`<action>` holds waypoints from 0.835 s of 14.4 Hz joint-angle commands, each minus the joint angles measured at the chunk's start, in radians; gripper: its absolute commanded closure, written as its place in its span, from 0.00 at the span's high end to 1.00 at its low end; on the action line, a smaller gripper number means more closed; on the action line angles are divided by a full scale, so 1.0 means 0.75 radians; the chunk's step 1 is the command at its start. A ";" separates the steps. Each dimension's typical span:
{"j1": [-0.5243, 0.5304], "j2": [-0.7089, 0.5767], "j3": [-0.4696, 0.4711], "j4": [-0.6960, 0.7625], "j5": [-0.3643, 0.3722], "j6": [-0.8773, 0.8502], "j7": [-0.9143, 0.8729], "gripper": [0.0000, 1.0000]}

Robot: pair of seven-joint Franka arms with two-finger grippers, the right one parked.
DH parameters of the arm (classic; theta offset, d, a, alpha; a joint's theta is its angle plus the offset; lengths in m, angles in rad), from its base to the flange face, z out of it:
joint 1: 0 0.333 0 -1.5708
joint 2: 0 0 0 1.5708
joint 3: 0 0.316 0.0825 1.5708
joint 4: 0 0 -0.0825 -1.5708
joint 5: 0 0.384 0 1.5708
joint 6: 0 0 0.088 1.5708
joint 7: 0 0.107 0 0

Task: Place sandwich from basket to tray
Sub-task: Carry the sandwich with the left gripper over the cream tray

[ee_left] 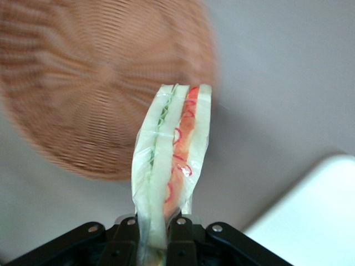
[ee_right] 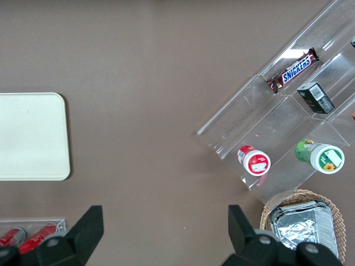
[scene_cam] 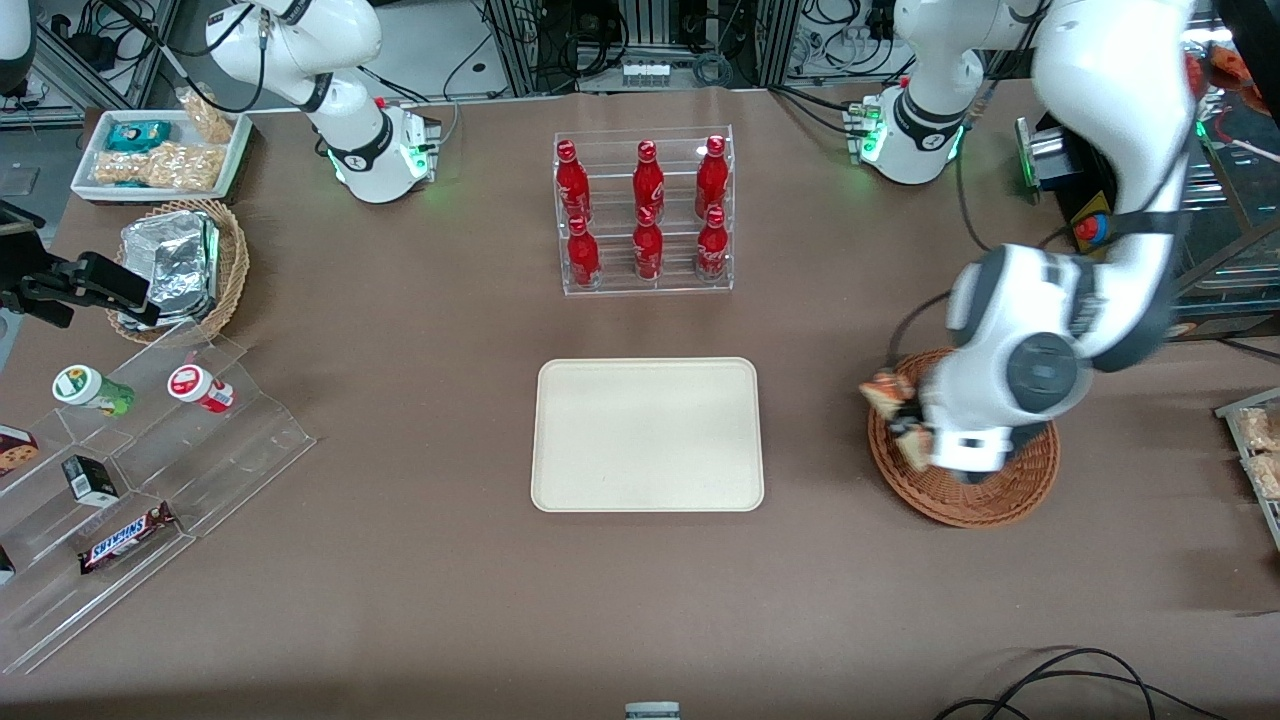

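Note:
My left gripper (scene_cam: 908, 425) is shut on the sandwich (scene_cam: 885, 392), a wrapped wedge of white bread with green and orange-red layers. It holds it raised over the rim of the reddish-brown wicker basket (scene_cam: 985, 495), on the edge nearest the tray. In the left wrist view the sandwich (ee_left: 172, 149) stands out from between the fingers of the gripper (ee_left: 152, 238), with the basket (ee_left: 83, 83) below it and a corner of the tray (ee_left: 316, 221) close by. The cream tray (scene_cam: 648, 435) lies bare in the middle of the table.
A clear rack of red bottles (scene_cam: 645, 215) stands farther from the front camera than the tray. Toward the parked arm's end are a paler basket of foil packs (scene_cam: 180, 265), a white snack tray (scene_cam: 160, 150) and a clear stepped stand (scene_cam: 130, 480).

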 commanded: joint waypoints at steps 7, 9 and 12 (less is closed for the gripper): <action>-0.361 0.264 -0.054 0.311 0.155 0.119 0.086 0.13; -0.417 0.278 -0.052 0.313 0.157 0.197 0.079 0.13; -0.449 0.339 -0.054 0.335 0.155 0.280 0.086 0.13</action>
